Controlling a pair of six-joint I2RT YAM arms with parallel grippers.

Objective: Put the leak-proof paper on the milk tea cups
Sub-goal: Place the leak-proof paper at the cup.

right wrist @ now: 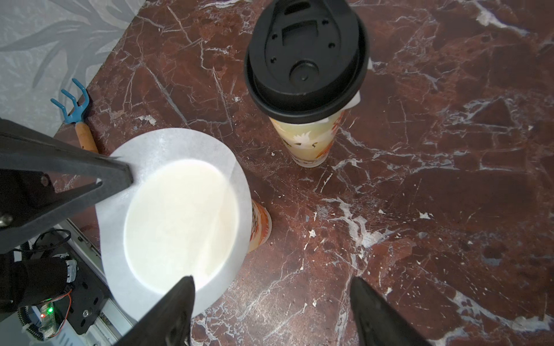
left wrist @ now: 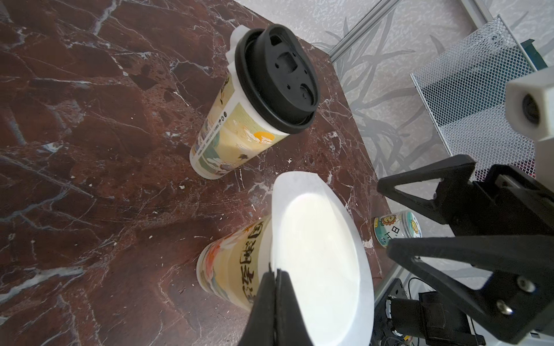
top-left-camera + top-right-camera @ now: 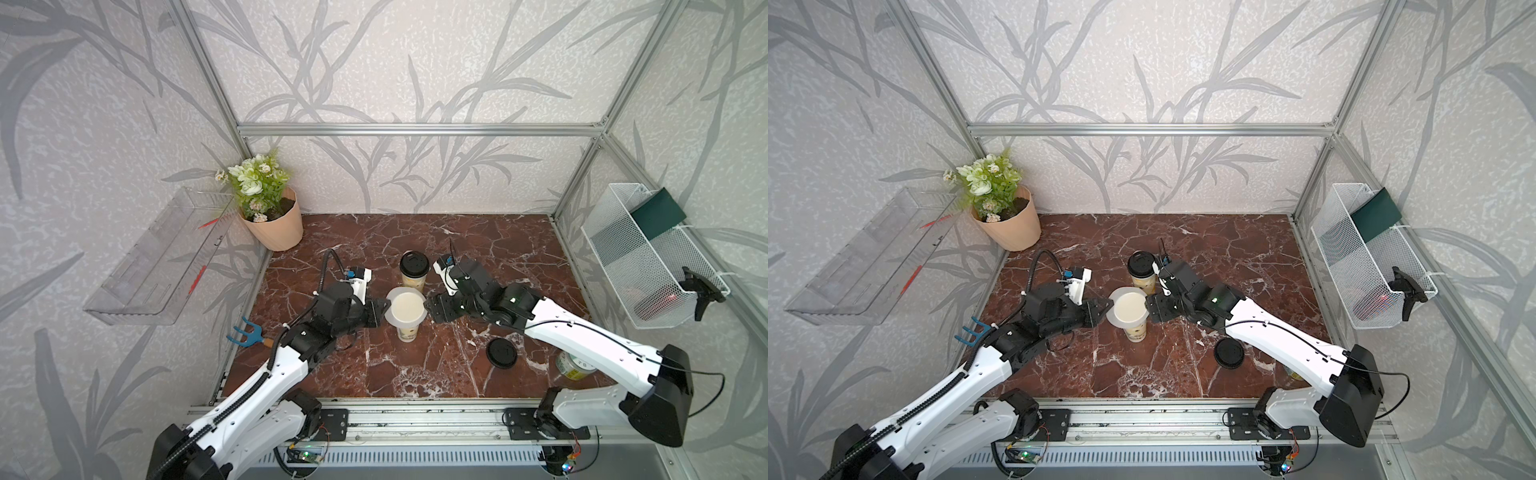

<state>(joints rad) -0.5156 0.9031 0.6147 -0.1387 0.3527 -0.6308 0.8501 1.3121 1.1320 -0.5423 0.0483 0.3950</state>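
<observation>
Two milk tea cups stand mid-table. The near cup [image 3: 408, 332] [image 3: 1136, 332] [image 2: 230, 263] [image 1: 259, 224] has a round leak-proof paper [image 3: 406, 306] [image 3: 1127, 306] [image 2: 317, 254] [image 1: 177, 218] lying across its mouth. My left gripper [image 3: 384, 309] [image 3: 1106, 309] [image 2: 275, 274] is shut on the paper's left edge. My right gripper [image 3: 430, 309] [image 3: 1149, 309] [image 1: 272, 287] stands open at the paper's right edge, with one fingertip [image 1: 186, 287] over the rim. The far cup [image 3: 413, 282] [image 3: 1144, 284] [image 2: 236, 134] [image 1: 308, 140] wears a black lid [image 3: 414, 264], and a white paper edge [image 2: 236, 33] shows under it.
A loose black lid [image 3: 501, 352] [image 3: 1228, 353] lies right of the near cup, with a small printed jar [image 3: 573, 368] beyond it. A peach flower pot [image 3: 278, 228] stands at the back left. A blue hand rake [image 3: 245, 334] lies at the left edge. A wire basket [image 3: 648, 257] hangs on the right wall.
</observation>
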